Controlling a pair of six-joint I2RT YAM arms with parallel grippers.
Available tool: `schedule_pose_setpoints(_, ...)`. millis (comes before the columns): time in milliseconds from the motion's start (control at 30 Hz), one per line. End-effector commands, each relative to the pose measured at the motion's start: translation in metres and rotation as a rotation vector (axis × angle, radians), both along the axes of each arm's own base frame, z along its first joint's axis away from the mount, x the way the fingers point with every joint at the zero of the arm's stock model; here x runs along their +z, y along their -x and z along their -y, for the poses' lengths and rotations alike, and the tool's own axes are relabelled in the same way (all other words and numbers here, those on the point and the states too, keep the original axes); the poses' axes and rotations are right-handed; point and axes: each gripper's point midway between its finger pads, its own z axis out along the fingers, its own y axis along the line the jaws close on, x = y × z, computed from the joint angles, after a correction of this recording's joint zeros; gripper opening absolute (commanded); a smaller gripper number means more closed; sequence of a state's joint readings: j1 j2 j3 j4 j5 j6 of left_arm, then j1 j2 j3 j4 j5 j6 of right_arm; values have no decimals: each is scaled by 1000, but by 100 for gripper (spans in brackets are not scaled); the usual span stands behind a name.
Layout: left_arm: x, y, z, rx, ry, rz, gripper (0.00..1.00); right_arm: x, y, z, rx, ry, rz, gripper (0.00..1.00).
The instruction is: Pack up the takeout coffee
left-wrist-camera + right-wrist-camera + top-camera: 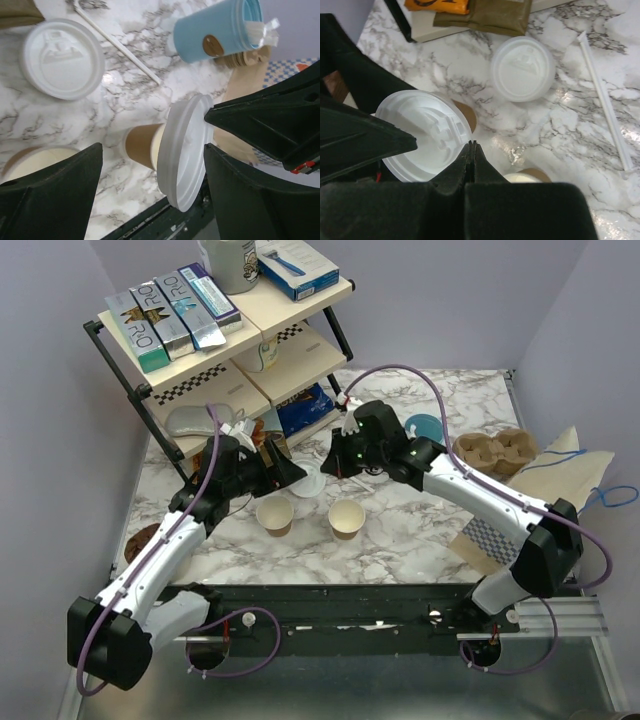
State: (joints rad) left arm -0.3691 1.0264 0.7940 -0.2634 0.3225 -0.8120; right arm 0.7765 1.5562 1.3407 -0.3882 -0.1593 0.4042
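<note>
Right tool [471, 145] clenched on the rim of the white lid [422, 132], holding it tilted over the takeout coffee [139, 145], a tan cup standing on the marble desk [125, 90]; left tool [153, 146] spread wide, one finger either side of the lid

Tan takeout coffee [142, 145], white lid [185, 150], light-blue cup [215, 27], marbled table [130, 85].

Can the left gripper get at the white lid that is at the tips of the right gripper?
Probably yes: the white lid stands edge-on between the left gripper's open fingers, with nothing in between. The shut right gripper, seemingly pinching its rim, may crowd the grasp.
</note>
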Motion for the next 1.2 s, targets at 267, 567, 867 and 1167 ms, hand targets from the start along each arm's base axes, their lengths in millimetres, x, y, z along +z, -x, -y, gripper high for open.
schedule_pose_setpoints(267,21,30,27,-108,212,-11,41,18,38,-5,153,-139,-14,1)
schedule_pose_setpoints(567,18,31,22,-5,272,-121,17,26,43,0,271,-121,153,13)
schedule_pose_setpoints(867,16,64,37,-61,399,-406,11,70,73,34,542,-120,971,73)
schedule_pose_setpoints(1167,35,69,28,51,471,-472,11,57,126,38,892,-57,1322,75)
